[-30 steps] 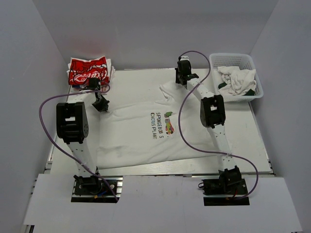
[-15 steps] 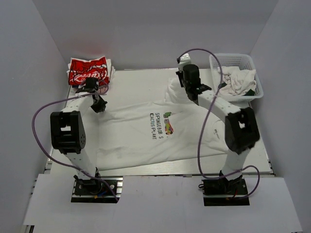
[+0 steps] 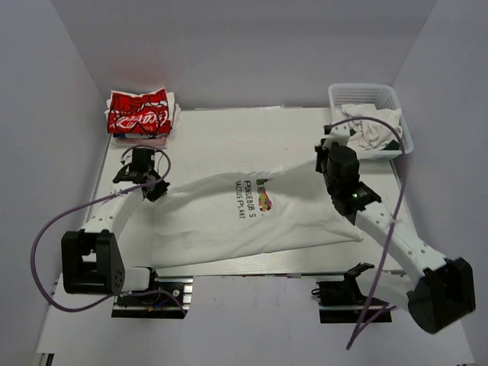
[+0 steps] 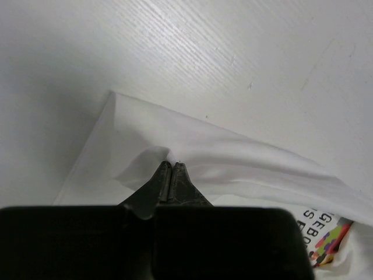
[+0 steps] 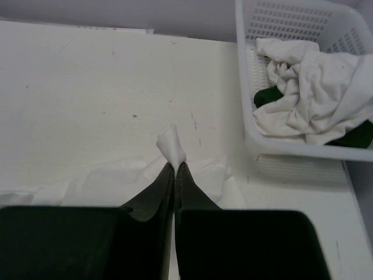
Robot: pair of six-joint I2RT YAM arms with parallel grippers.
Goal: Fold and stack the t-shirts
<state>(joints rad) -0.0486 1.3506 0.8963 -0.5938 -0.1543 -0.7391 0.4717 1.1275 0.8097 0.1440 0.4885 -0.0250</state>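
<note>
You've pulled both arms nearer, dragging the far edge of the white shirt (image 3: 229, 229) toward you. The left gripper (image 4: 171, 168) and right gripper (image 5: 175, 168) each pinch its cloth, fingers fully closed. Its print reads "…ACTUS PLANT" mid-table; the red shirt (image 3: 139, 112), white script illegible, sits far left.

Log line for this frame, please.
step: fold white shirt | left gripper: jaws shut on white shirt | right gripper: jaws shut on white shirt | red shirt: folded, far left corner

White t-shirt (image 3: 213, 229) far edge nearer
</note>
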